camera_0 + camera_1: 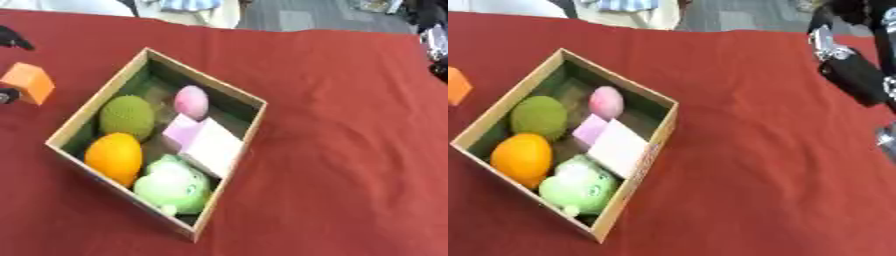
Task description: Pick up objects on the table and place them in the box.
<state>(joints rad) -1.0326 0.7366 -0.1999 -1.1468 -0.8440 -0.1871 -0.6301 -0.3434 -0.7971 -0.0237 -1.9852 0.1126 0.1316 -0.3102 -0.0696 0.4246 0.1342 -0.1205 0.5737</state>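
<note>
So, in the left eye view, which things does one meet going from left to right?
orange block → orange ball → light green plush toy → pale pink box, these last three inside the wooden box.

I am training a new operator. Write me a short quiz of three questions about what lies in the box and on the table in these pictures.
1. True or false: the orange block lies inside the box.
2. Which item sits at the box's nearest corner? A) pink egg-shaped item B) light green plush toy C) orange ball
3. Fill in: the dark green ball lies right behind the ____ ball.

Key: 1 false, it lies on the red cloth, left of the box. 2 B. 3 orange.
</note>
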